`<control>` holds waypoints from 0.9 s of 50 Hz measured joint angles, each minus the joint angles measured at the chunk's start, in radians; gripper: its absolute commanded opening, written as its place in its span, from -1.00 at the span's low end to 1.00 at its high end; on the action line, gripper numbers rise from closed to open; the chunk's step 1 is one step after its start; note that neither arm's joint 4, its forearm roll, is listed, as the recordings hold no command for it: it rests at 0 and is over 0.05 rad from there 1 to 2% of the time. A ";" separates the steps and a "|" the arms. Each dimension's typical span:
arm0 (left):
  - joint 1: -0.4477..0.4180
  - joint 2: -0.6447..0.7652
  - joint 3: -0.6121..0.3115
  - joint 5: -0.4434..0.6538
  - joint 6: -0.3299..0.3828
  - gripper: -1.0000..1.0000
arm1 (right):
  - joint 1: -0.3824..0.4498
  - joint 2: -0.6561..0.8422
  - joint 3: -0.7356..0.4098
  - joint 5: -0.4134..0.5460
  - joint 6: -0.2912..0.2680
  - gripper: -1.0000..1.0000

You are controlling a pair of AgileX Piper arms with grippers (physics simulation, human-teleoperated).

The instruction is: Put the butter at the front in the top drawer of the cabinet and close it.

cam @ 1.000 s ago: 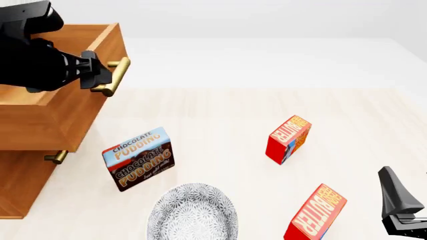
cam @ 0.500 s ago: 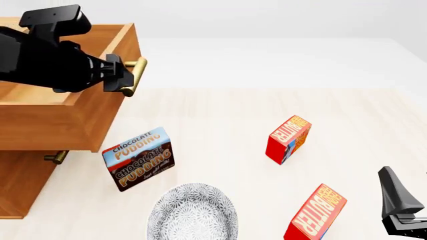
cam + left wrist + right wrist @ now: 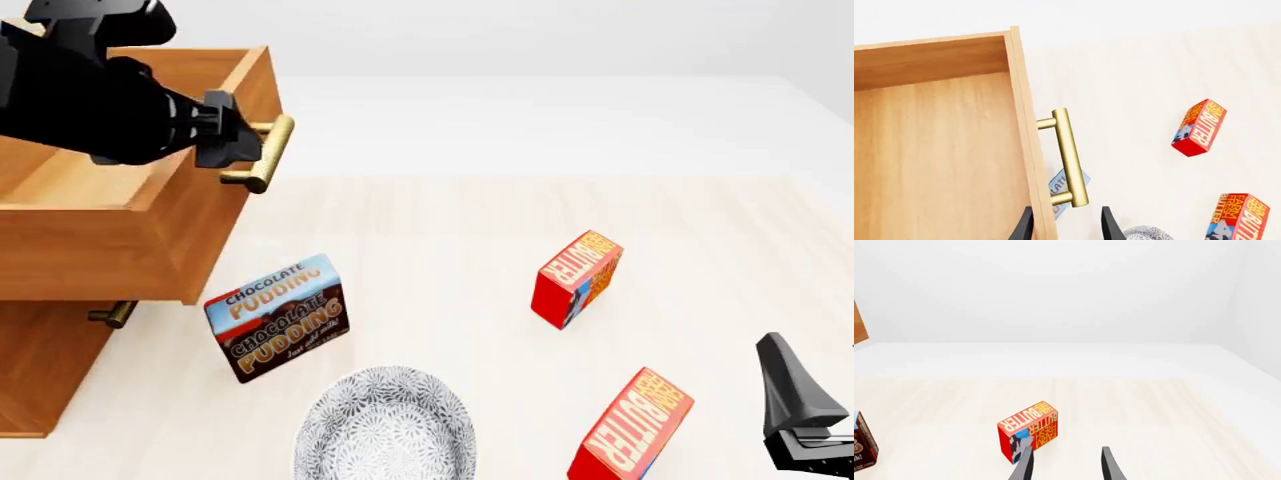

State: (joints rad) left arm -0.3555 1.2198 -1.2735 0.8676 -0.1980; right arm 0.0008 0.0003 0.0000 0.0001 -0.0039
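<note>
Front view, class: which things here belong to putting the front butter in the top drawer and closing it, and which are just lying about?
Job: nearer red-and-orange butter carton; pulled-out light-brown wooden top drawer; light-brown wooden cabinet; left hand, open by the brass bar handle.
Lying about: farther twin butter carton; brown-and-blue Chocolate Pudding box; grey patterned bowl.

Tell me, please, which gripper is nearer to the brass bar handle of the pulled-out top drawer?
Left. The left gripper is right at the brass bar handle, jaws open either side of it. The right gripper sits low at the table's opposite, near corner, far away.
</note>
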 measured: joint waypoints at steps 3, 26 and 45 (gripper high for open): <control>0.000 -0.006 -0.026 0.021 0.019 1.00 | 0.000 0.000 0.000 0.000 0.000 1.00; -0.055 -0.043 -0.163 0.114 0.147 1.00 | 0.000 0.000 0.000 0.000 0.000 1.00; -0.214 0.020 -0.182 0.045 0.243 1.00 | 0.000 0.000 0.000 0.000 0.000 1.00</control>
State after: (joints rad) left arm -0.5698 1.2402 -1.4554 0.9127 0.0448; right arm 0.0008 0.0003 0.0000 0.0001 -0.0039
